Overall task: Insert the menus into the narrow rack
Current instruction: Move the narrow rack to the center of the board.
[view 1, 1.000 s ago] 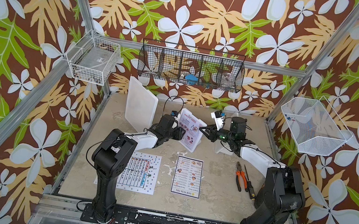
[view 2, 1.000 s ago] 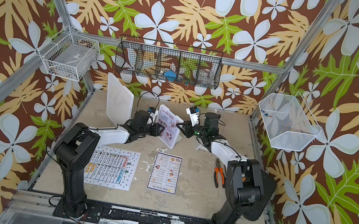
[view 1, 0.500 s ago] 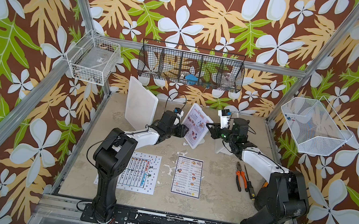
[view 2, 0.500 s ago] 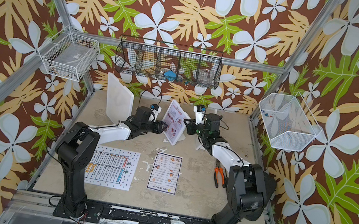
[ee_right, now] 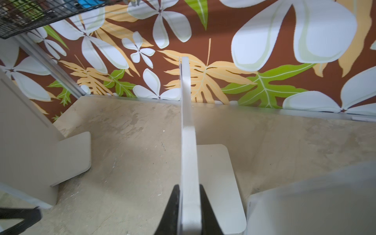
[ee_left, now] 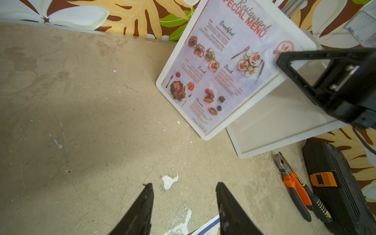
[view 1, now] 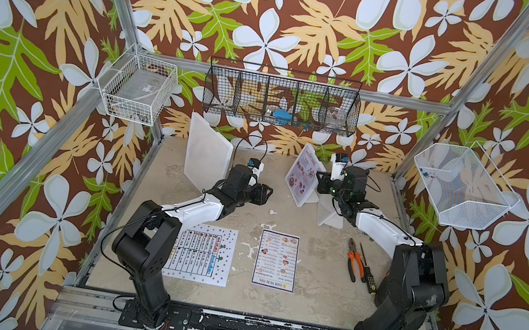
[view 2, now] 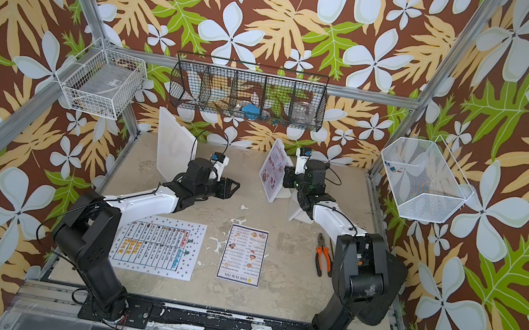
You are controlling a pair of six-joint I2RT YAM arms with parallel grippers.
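Note:
The pinkish SPECIAL MENU [view 1: 303,172] [ee_left: 219,67] stands tilted against the face of a white rack panel [view 1: 309,198] [ee_right: 188,142] at the back right of the table. My right gripper [view 1: 320,182] [ee_right: 189,195] is shut on that panel's edge. My left gripper [view 1: 263,195] [ee_left: 184,195] hangs open over bare table, left of the panel and clear of it. Two menus lie flat near the front in both top views: the white dotted-border one [view 1: 204,254] [view 2: 158,246], partly under my left arm, and the dark-bordered DIM SUM INN [view 1: 276,264] [view 2: 243,255].
A larger white panel [view 1: 207,152] stands at the back left. Another white piece [view 1: 329,213] sits under my right arm. Orange pliers [view 1: 354,261] and a screwdriver [view 1: 365,270] lie front right. Wire baskets hang on the back [view 1: 280,103], left [view 1: 137,90] and right [view 1: 462,191] walls.
The right gripper closed on the panel's edge, and the panel with the SPECIAL MENU shifted right and toward the back wall. The left gripper, earlier right at the menu, now stands apart from it.

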